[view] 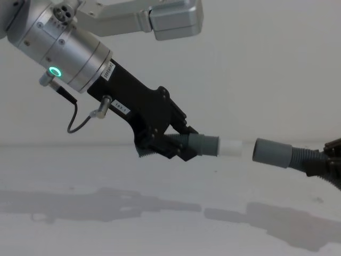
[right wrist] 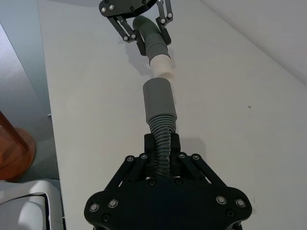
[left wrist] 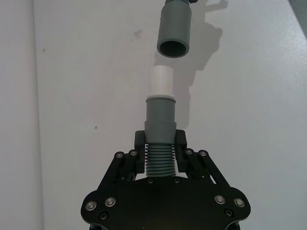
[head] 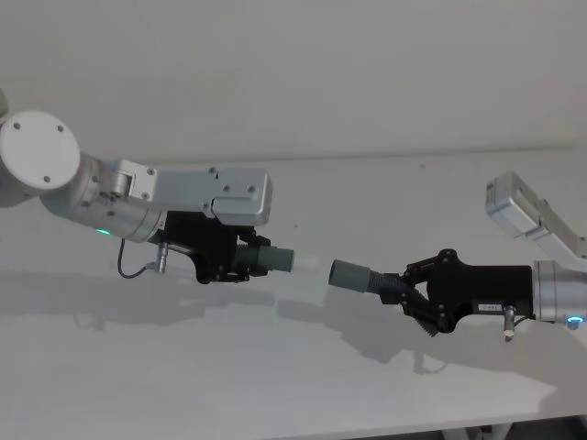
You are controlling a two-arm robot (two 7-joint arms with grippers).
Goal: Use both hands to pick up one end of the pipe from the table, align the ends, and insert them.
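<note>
Both pipe pieces hang above the table [head: 275, 385], end to end with a small gap. My left gripper [head: 240, 261] [left wrist: 159, 139] [view: 178, 146] is shut on the ribbed part of one piece, whose grey cuff [left wrist: 160, 115] carries a narrow white tip [left wrist: 161, 81] [view: 232, 148] pointing right. My right gripper [head: 404, 289] [right wrist: 162, 143] is shut on the ribbed hose of the other piece. Its wider open grey cuff [head: 348, 275] [right wrist: 158, 98] [view: 272, 152] faces the white tip. The two ends look roughly in line and are not touching.
Shadows of both arms lie on the table under them. The table's front edge runs along the bottom of the head view. In the right wrist view, a table edge and a red-brown round object [right wrist: 14, 148] on the floor beyond it show.
</note>
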